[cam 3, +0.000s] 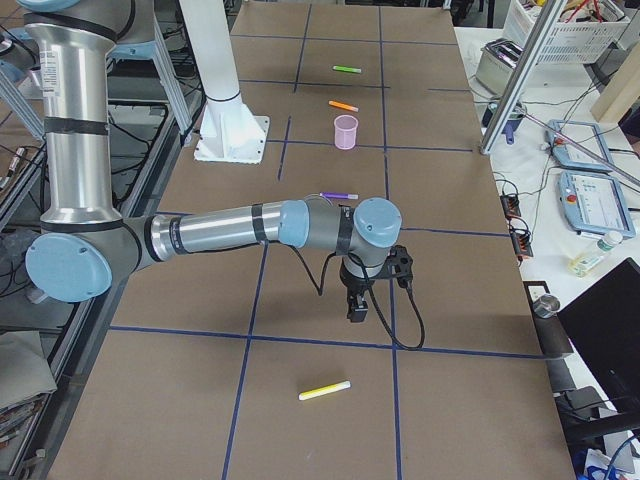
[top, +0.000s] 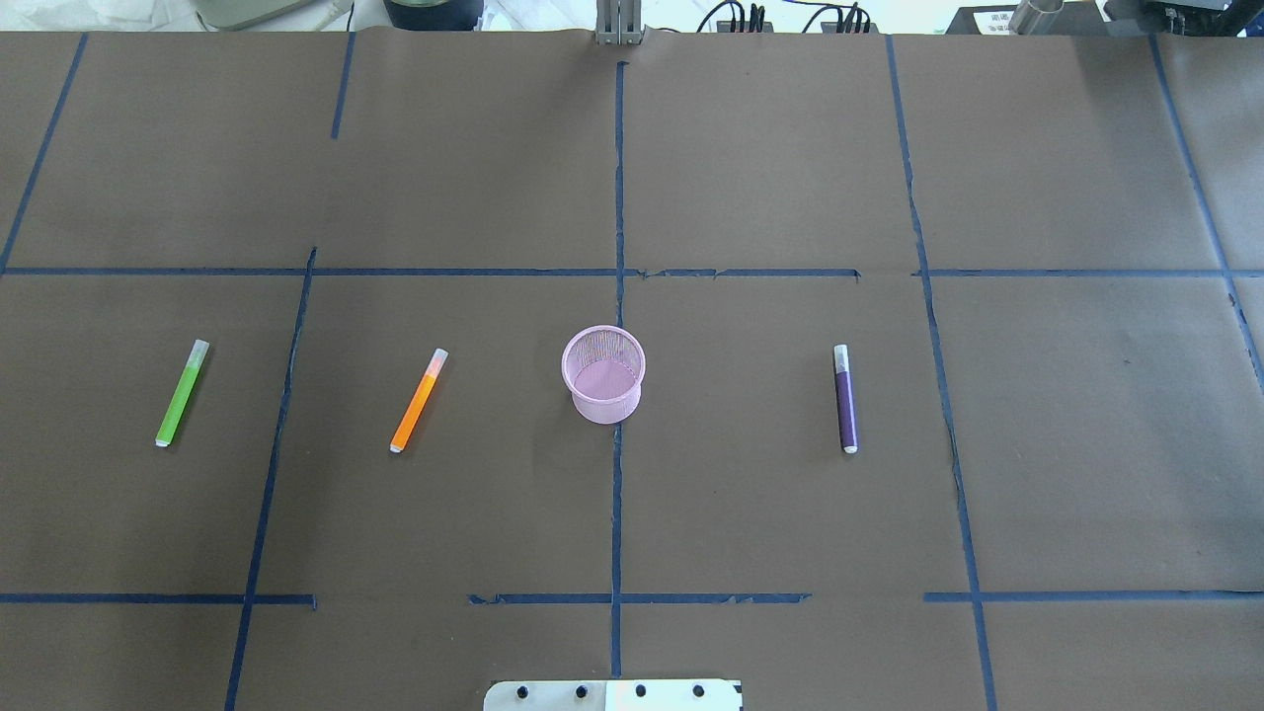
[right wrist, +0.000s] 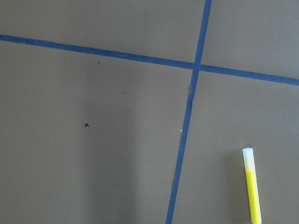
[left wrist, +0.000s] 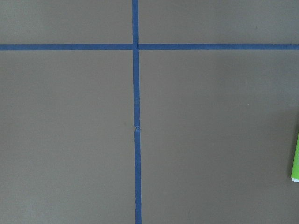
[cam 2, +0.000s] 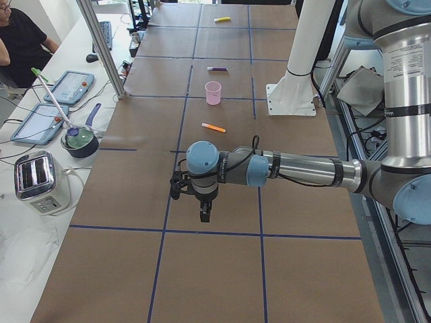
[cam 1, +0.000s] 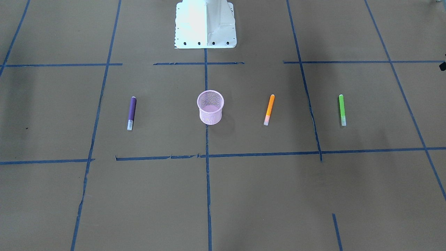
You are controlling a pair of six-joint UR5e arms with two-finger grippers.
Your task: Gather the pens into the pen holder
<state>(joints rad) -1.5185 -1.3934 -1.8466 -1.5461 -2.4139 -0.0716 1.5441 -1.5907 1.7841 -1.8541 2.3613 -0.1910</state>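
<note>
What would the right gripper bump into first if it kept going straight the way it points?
Probably just the brown paper-covered table. The right gripper points straight down, and its wrist camera shows bare paper and blue tape lines below; the yellow pen lies off to one side.

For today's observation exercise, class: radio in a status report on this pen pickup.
Left gripper, right gripper above table, jaw state unclear. Pen holder upright, empty. Purple pen, orange pen, green pen, yellow pen lie outside it. Nothing blocks holder.
</note>
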